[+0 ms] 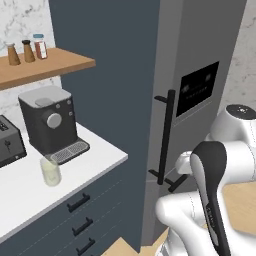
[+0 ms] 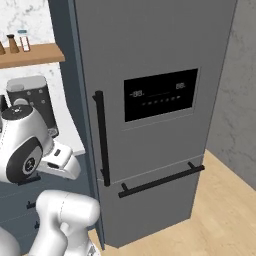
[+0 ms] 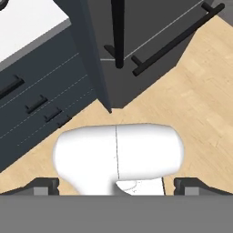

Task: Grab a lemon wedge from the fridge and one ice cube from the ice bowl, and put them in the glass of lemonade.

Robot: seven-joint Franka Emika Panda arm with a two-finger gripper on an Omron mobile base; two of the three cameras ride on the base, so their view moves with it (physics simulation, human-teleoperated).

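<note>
The fridge stands shut, tall and dark grey, with a black display panel and a long vertical bar handle. The lemon wedge is hidden behind its closed doors. On the white counter, in front of the coffee machine, stands the glass of lemonade. The ice bowl and the ice cube are out of view. My gripper hangs open and empty, pointing down at the wooden floor in front of the fridge's lower corner. Its dark fingertips sit far apart.
A dark coffee machine and a toaster stand on the counter. A wooden shelf above holds three small bottles. Dark drawers sit under the counter. The fridge's drawer handle juts out low. Light wood floor lies open to the right.
</note>
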